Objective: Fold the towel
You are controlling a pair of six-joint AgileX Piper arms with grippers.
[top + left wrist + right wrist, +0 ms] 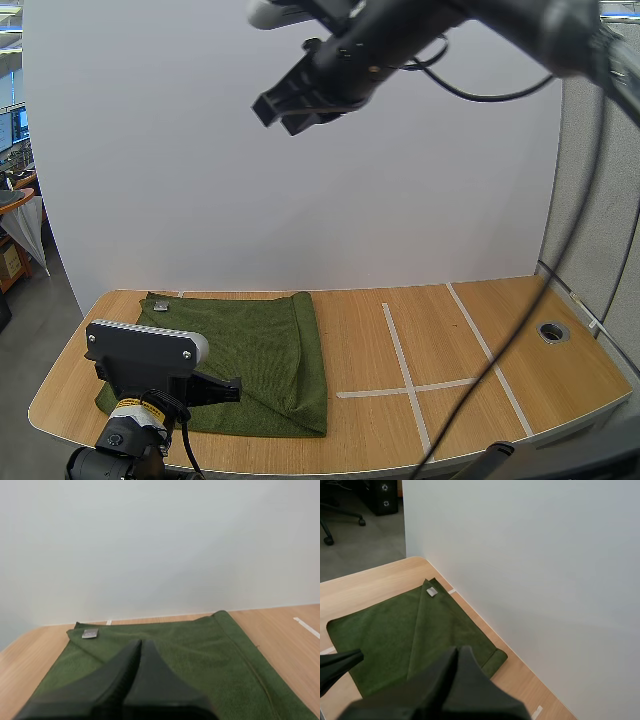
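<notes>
Green towel (250, 360) lies flat on the table (450, 330), left of the tape cross (405, 385), apparently folded over once already.

Left gripper (140, 642) is low, well left of the cross, clenched on nothing. Right gripper (457, 650) is high, up-left of the cross, also clenched and empty.

Likely next fold: open the fingers, pinch one layered edge, carry it level, align the corners.

Count: one towel, one tag (160, 308), two grippers.

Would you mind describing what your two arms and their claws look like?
Both arms are black. My left arm wears a yellow-and-white band near the wrist. My left claw has two matte black fingers tapering to a wedge-like tip. My right arm looks glossier, and my right claw is black with blocky fingers.
</notes>
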